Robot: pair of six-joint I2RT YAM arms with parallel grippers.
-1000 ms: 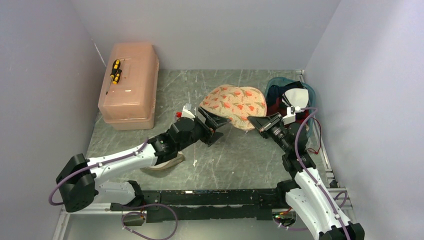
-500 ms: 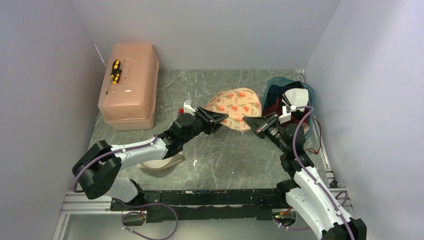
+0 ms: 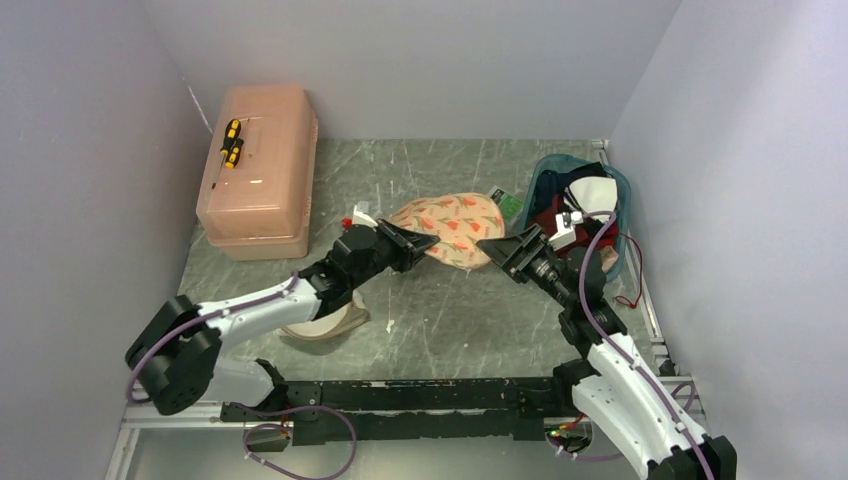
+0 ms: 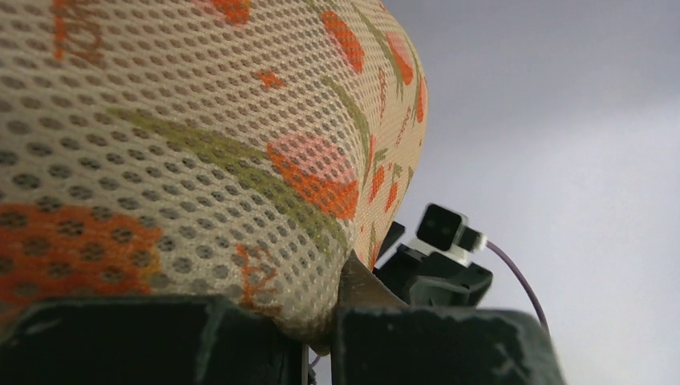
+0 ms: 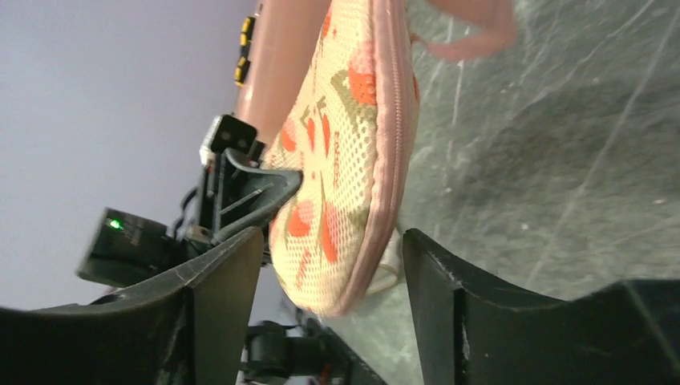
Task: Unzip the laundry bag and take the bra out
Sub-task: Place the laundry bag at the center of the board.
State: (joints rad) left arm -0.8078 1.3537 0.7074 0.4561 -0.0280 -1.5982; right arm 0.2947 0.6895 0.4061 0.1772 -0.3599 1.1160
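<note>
A beige mesh two-cup piece (image 3: pixel 450 225) with orange flowers and a pink zip rim hangs between my two grippers, lifted off the table. My left gripper (image 3: pixel 425 243) is shut on its left edge; mesh is pinched between the fingers (image 4: pixel 317 337). My right gripper (image 3: pixel 497 250) stands open, and the piece's right end (image 5: pixel 345 160) hangs in the gap (image 5: pixel 333 265) without being pinched. At the far right, the white laundry bag (image 3: pixel 592 190) shows inside a teal basket (image 3: pixel 615 190). Dark maroon fabric (image 3: pixel 548 214) lies beside it; I cannot tell whether that is the bra.
A salmon plastic box (image 3: pixel 262 180) with a yellow-and-black screwdriver (image 3: pixel 231 142) on its lid stands at the back left. A beige padded piece (image 3: pixel 330 325) lies under my left forearm. Walls close in on the left, the back and the right.
My left gripper closed on the beige piece's left edge and drew it leftward. My right gripper, shut before, has opened. The piece has turned more edge-on.
</note>
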